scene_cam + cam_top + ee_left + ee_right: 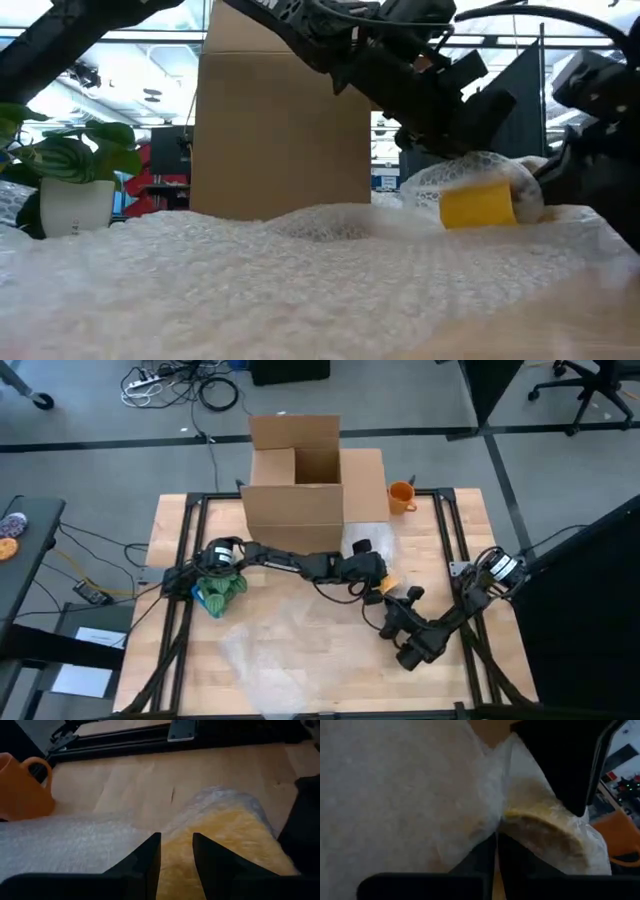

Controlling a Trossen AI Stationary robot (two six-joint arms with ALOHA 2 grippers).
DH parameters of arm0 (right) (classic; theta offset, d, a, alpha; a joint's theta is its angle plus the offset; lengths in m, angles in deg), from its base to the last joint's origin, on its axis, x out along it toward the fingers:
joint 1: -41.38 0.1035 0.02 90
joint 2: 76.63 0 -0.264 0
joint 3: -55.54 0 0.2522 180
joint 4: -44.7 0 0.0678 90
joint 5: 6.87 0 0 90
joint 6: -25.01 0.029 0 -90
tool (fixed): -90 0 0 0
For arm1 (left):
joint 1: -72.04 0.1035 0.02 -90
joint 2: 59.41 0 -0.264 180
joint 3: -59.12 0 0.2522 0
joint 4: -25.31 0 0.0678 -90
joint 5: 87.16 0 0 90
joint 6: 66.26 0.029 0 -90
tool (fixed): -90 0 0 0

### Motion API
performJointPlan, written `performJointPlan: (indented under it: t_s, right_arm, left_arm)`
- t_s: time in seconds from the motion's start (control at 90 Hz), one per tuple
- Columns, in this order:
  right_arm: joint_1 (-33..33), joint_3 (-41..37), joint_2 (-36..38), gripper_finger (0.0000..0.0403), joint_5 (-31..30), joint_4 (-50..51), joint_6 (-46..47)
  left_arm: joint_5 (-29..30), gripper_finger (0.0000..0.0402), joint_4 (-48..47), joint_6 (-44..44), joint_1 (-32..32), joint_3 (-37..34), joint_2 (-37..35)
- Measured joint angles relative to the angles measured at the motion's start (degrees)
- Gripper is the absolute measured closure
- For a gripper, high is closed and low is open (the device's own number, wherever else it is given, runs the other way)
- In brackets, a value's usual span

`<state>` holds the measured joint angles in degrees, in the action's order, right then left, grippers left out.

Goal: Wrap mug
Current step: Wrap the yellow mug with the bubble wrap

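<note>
A yellow mug [388, 582] lies on its side near the table's middle right, partly covered by a sheet of bubble wrap [290, 640] that spreads toward the near edge. In the low view the mug [478, 205] shows under a hump of wrap [470, 170]. My left gripper [375, 572] reaches in from the left and sits on top of the covered mug, its fingers a narrow gap apart. My right gripper [400, 600] comes from the near right and is shut on the wrap beside the mug [545, 827]. My left gripper has wrap-covered yellow mug [176, 851] between its two fingers [150, 855], at one edge of the mug. It comes slanting down from the table's left. Whether it pinches only wrap or also the mug's wall, I cannot tell. My right gripper pinches a gathered fold of bubble wrap [495, 827] between its shut fingers [485, 857], right beside the mug's side. It comes in low from the near right. The wrap runs from the pinch up over the mug, which rests on the table.
A cardboard box [300, 485] with open flaps stands at the far middle. An orange mug [401, 496] sits to its right. A green plant in a white pot [70, 170] stands at the left, under the left arm. Black frame rails run along both sides.
</note>
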<state>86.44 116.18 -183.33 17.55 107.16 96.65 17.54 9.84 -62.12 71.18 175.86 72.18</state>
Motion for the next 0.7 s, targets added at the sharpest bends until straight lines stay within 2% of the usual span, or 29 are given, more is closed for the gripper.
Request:
performJointPlan:
  t_s: [0.167,0.311,0.378,0.522,0.7]
  right_arm:
    - [2.2,2.1,0.9,0.0403,4.6,7.4,3.5]
    - [4.2,7.9,1.3,0.0403,7.9,20.2,7.3]
    - [5.2,10.7,1.4,0.0403,8.3,23.1,8.1]
    - [6.6,12.3,1.4,0.0403,5.5,16.8,7.2]
    - [4.0,6.2,1.4,0.0403,4.1,7.8,5.1]
  left_arm:
    - [0.0,0.0302,-0.3,0.1,0.1,0.0,0.0]
    - [0.0,0.0302,-0.3,0.1,0.1,0.0,0.0]
    - [0.0,0.0302,-0.3,0.1,0.1,0.0,0.0]
    - [0.0,0.0302,-0.3,0.1,0.1,0.0,0.0]
    - [0.0,0.0302,-0.3,0.2,0.1,0.0,0.0]
